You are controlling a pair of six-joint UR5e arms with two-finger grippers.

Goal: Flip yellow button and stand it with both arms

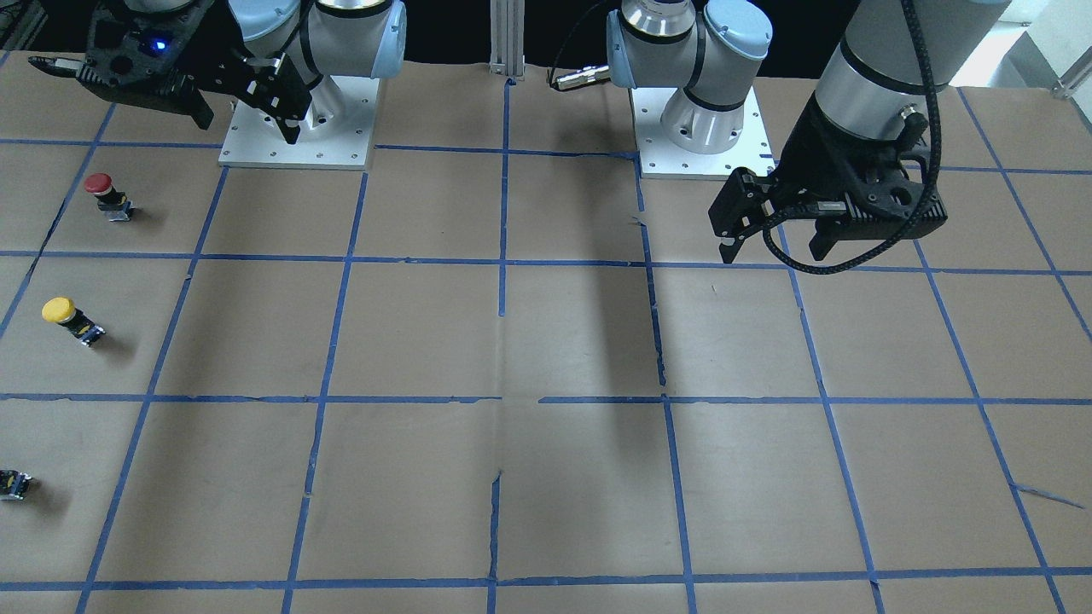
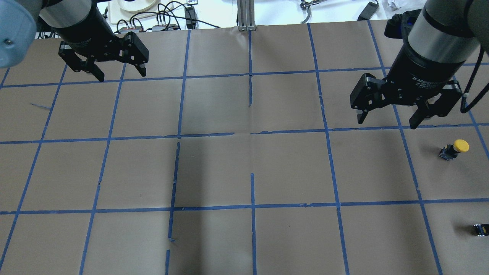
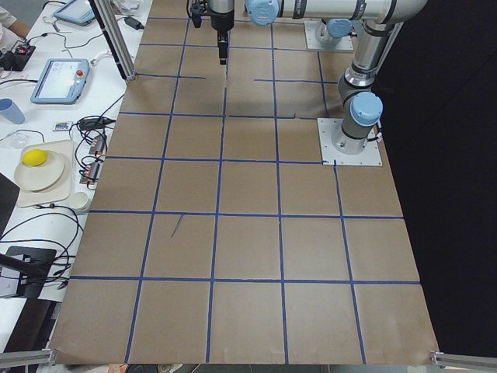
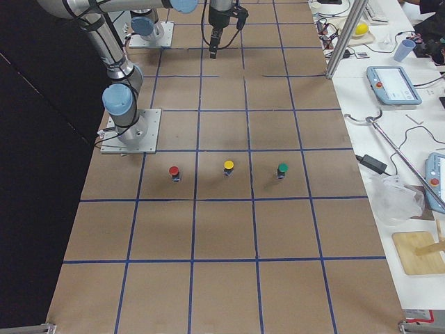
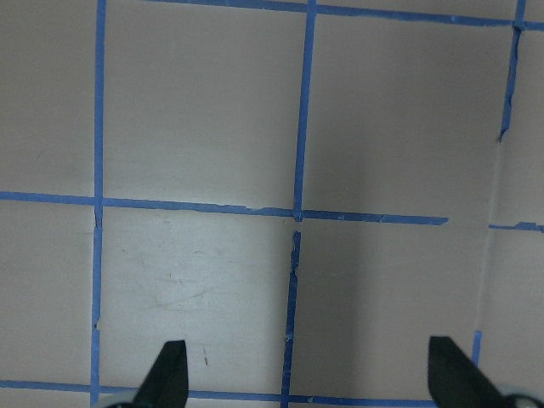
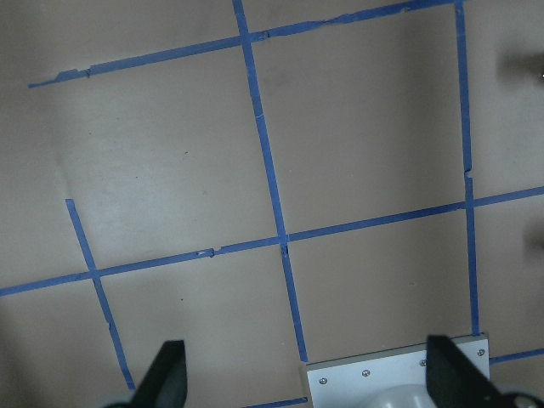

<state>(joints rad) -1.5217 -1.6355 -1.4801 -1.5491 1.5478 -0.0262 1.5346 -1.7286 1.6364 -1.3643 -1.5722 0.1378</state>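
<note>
The yellow button (image 1: 66,317) stands with its yellow cap up on its dark block, on my right side. It also shows in the overhead view (image 2: 454,148) and the right view (image 4: 228,167). My right gripper (image 1: 247,126) (image 2: 387,123) hangs open and empty, high above the table, apart from the button. Its spread fingertips frame paper and part of a white base plate in its wrist view (image 6: 308,378). My left gripper (image 1: 772,253) (image 2: 121,75) is open and empty over the other half of the table, far from the button. Its wrist view (image 5: 310,378) shows only paper and tape.
A red-capped button (image 1: 107,196) (image 4: 174,171) stands between the yellow one and my right base plate (image 1: 299,128). A green-capped button (image 4: 281,169) stands on the yellow one's other side. Only its dark block (image 1: 13,484) shows in the front view. Brown paper with blue tape lines (image 1: 503,256) covers the table.
</note>
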